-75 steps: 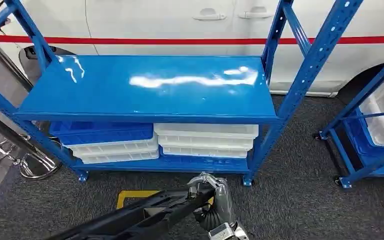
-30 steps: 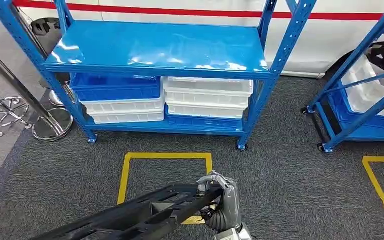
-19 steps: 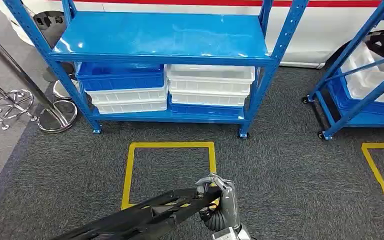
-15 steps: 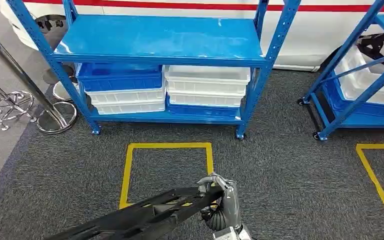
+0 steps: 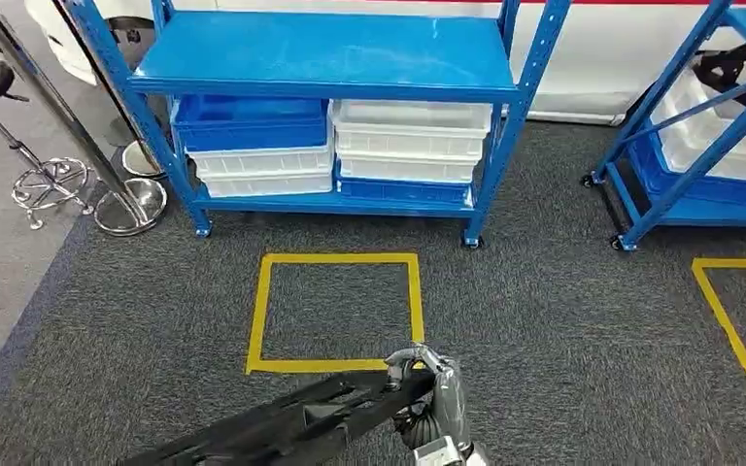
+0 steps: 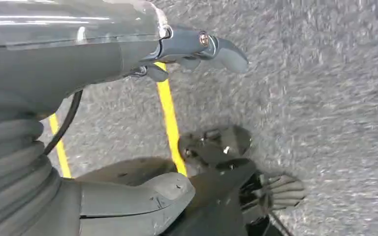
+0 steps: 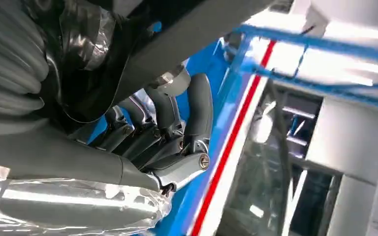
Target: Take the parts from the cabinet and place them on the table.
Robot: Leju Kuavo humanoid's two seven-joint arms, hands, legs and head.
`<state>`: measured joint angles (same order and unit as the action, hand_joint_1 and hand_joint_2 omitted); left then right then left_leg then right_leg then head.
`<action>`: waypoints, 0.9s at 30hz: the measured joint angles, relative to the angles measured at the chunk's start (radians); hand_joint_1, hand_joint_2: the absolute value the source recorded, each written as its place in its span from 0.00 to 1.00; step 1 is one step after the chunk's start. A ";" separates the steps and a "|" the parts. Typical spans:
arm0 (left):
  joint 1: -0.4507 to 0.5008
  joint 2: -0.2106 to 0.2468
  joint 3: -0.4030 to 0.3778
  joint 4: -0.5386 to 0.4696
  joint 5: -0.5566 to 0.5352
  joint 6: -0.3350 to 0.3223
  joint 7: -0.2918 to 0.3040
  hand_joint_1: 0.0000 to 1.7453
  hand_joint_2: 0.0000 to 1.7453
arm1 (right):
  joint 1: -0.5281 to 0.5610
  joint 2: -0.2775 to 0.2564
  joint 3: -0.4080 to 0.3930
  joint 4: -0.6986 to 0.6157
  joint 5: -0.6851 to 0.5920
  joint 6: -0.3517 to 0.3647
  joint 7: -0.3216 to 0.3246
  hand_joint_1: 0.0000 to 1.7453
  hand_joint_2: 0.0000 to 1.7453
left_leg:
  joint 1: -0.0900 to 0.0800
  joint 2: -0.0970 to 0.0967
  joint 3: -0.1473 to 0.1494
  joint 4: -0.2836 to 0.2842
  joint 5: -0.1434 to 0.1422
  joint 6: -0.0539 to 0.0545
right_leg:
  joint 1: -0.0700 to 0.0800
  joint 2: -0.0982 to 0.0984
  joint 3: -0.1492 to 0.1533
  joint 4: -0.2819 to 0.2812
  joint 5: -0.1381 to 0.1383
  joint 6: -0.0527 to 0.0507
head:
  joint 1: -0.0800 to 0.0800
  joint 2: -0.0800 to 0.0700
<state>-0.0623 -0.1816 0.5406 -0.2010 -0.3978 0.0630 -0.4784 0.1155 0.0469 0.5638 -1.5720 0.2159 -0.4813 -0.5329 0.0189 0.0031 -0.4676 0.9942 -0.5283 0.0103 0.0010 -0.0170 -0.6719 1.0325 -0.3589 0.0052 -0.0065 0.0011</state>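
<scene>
The long black part (image 5: 291, 427) runs off the head view's bottom edge, its far end unseen.

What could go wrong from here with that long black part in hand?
1. The right hand grips the long black part at one end only; the overhang could swing or sag and work loose.
2. The part's free end points back to the left, out of the head view; a turn that way might clip something unseen.
3. The left hand holds nothing, so there is no second support.
</scene>
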 joint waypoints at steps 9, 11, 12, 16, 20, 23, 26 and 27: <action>0.000 0.001 0.055 0.000 0.029 0.003 -0.002 0.00 1.00 | -0.037 0.015 0.000 0.065 -0.024 0.048 -0.011 1.00 1.00 | 0.000 0.010 -0.165 0.011 0.127 0.010 | -0.014 0.010 0.073 0.201 -0.130 0.011 | 0.000 0.000; -0.001 -0.006 0.059 0.000 0.023 0.001 -0.002 0.00 1.00 | -0.046 0.020 0.000 0.070 -0.032 0.052 -0.023 1.00 1.00 | -0.004 0.007 -0.182 0.016 0.148 -0.001 | -0.007 0.013 0.227 0.006 -0.188 -0.002 | 0.000 0.000; 0.000 -0.008 0.061 0.000 0.022 0.002 -0.003 0.00 1.00 | -0.050 0.023 0.000 0.072 -0.032 0.052 -0.028 1.00 1.00 | -0.004 0.009 -0.185 0.015 0.159 -0.008 | -0.006 0.013 0.257 -0.064 -0.218 -0.003 | -0.001 0.000; 0.001 -0.018 0.065 0.000 0.014 0.014 -0.010 0.00 1.00 | -0.054 0.028 0.000 0.084 -0.033 0.052 -0.040 1.00 1.00 | 0.006 0.004 -0.197 0.000 0.189 -0.033 | -0.009 0.008 0.219 -0.068 -0.169 -0.025 | 0.000 0.000; 0.004 -0.023 0.066 0.000 0.013 0.014 -0.013 0.00 1.00 | -0.057 0.031 -0.001 0.094 -0.033 0.052 -0.041 1.00 1.00 | 0.003 0.002 -0.251 0.247 -0.054 -0.039 | 0.003 0.005 0.140 -0.051 -0.116 -0.044 | -0.001 0.000; 0.002 -0.025 0.066 0.000 0.003 0.014 -0.016 0.00 1.00 | -0.056 0.031 -0.001 0.096 -0.029 0.050 -0.043 1.00 1.00 | 0.002 0.002 -0.205 0.303 0.012 -0.035 | 0.011 0.002 0.065 -0.021 -0.083 -0.044 | -0.001 0.000; -0.008 -0.025 0.066 0.000 -0.009 0.014 -0.014 0.00 1.00 | -0.052 0.033 -0.003 0.091 -0.023 0.041 -0.046 1.00 1.00 | -0.008 0.002 -0.016 0.070 -0.018 -0.007 | 0.016 0.003 0.006 0.009 -0.051 -0.037 | -0.001 0.000; -0.010 -0.025 0.066 -0.001 -0.011 0.015 -0.013 0.00 1.00 | -0.051 0.033 -0.004 0.087 -0.019 0.035 -0.047 1.00 1.00 | -0.010 0.003 0.021 -0.006 -0.041 -0.006 | 0.016 0.002 0.001 0.012 -0.044 -0.033 | 0.000 0.000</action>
<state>-0.0726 -0.2064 0.6062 -0.2018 -0.4089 0.0778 -0.4917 0.0647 0.0797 0.5596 -1.4855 0.1965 -0.4460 -0.5802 0.0090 0.0056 -0.4465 0.9885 -0.5688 0.0047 0.0174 -0.0145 -0.6711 1.0447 -0.4027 -0.0274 -0.0069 0.0011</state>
